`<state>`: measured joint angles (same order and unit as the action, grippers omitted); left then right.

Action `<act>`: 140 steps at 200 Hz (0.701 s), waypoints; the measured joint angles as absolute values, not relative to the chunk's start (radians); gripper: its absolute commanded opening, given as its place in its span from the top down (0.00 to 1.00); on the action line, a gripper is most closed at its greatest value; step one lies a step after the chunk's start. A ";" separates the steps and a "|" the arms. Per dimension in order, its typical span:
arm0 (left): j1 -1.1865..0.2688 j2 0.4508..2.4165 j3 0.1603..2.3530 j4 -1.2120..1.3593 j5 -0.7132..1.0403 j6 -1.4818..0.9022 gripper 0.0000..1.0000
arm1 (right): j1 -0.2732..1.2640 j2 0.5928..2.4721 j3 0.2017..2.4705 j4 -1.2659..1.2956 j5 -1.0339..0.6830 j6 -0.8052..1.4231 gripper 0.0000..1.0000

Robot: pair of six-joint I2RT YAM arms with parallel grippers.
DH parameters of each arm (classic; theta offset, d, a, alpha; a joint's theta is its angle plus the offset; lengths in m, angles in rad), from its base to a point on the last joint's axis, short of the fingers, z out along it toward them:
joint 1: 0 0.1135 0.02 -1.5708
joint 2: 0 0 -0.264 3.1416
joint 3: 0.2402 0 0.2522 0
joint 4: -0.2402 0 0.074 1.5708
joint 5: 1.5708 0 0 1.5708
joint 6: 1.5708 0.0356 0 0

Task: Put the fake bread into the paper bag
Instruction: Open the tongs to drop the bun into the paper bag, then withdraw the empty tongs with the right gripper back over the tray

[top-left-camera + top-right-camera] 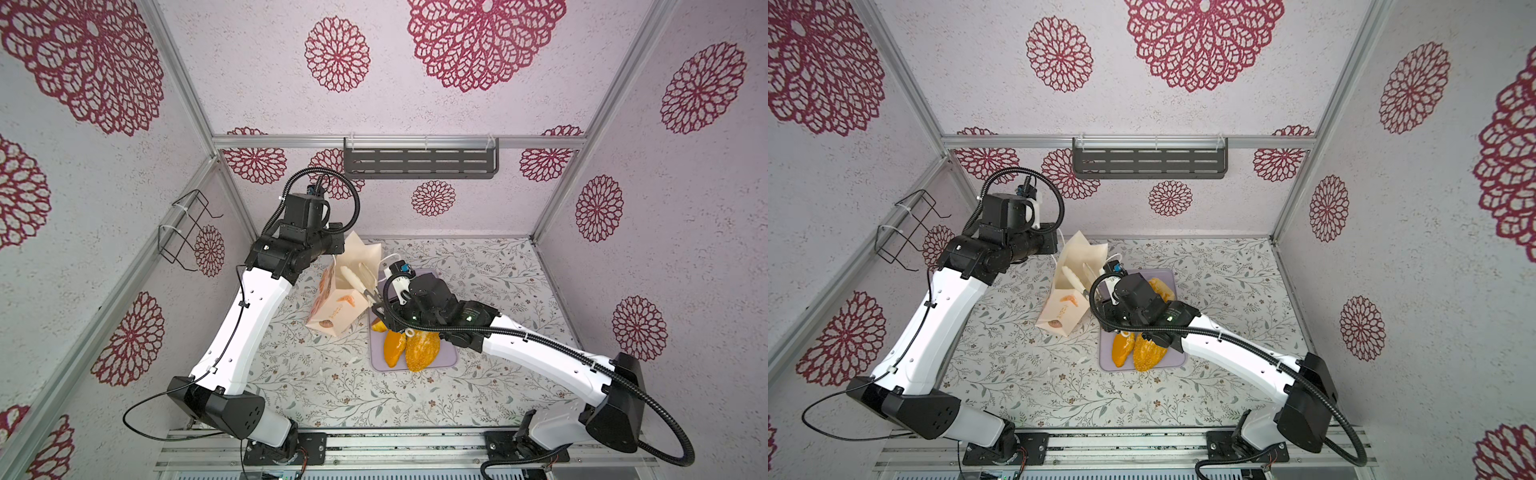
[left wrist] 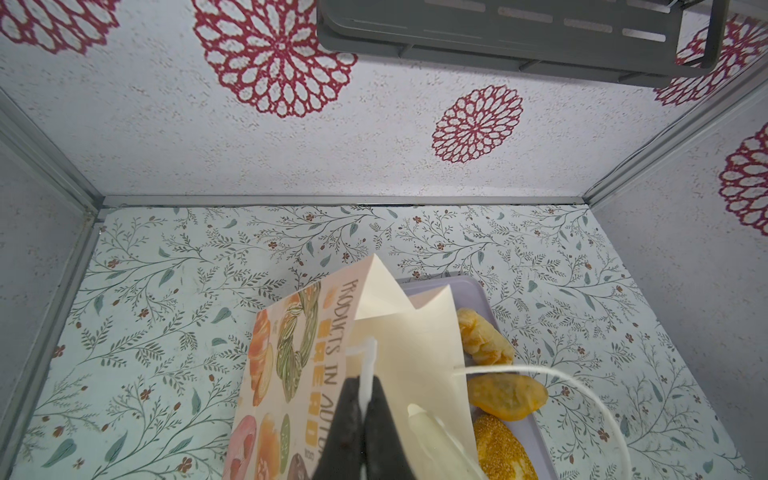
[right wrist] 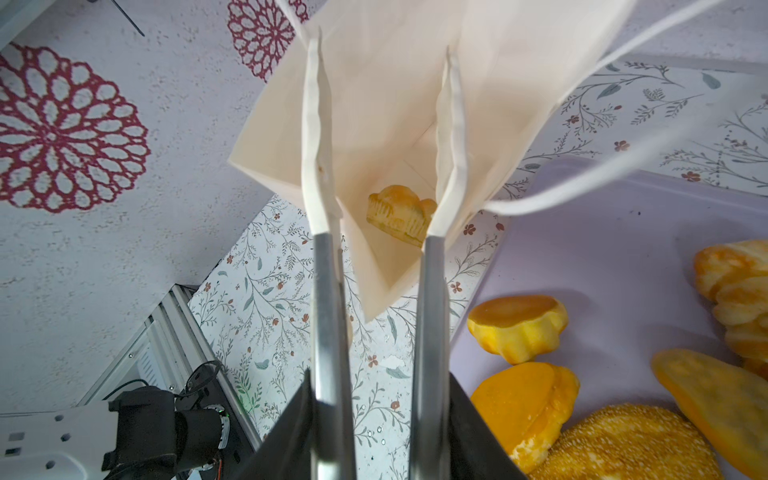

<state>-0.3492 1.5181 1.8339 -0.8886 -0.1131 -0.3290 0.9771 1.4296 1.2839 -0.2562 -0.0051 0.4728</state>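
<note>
Meanwhile my left pincer (image 2: 365,399) clamped the paper bag (image 2: 291,374), printed "PRODUCTS IN AUTU…" and "BREAD"; my right pincer (image 3: 383,83) stood parted, empty, one fake bread piece (image 3: 401,214) lying inside the bag beyond its tips.

Left arm (image 1: 249,320) and right arm (image 1: 540,345) wear white angular shells with small holes between black joint housings. Ribbed black conduit (image 1: 478,331) loops off each; a thin black cable (image 1: 243,306) runs along the left one. Black base plates (image 1: 311,449) carry screws. The right gripper (image 3: 384,45) has steel fingers (image 3: 328,311) tipped white
</note>
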 measured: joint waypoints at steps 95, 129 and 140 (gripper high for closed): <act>-0.349 1.518 1.862 -0.920 -0.176 -0.293 1.00 | 0.922 1.212 1.224 -0.228 0.039 0.473 0.54; -0.349 1.518 1.904 -0.941 -0.208 -0.260 1.00 | 0.897 1.142 1.179 -0.239 0.070 0.474 0.54; -0.350 1.518 1.918 -0.952 -0.221 -0.250 1.00 | 0.888 1.116 1.158 -0.245 0.083 0.475 0.53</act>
<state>-0.3496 1.5181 1.9182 -0.9516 -0.2207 -0.2501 0.8879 1.1164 1.1584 -0.2455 0.0830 0.4751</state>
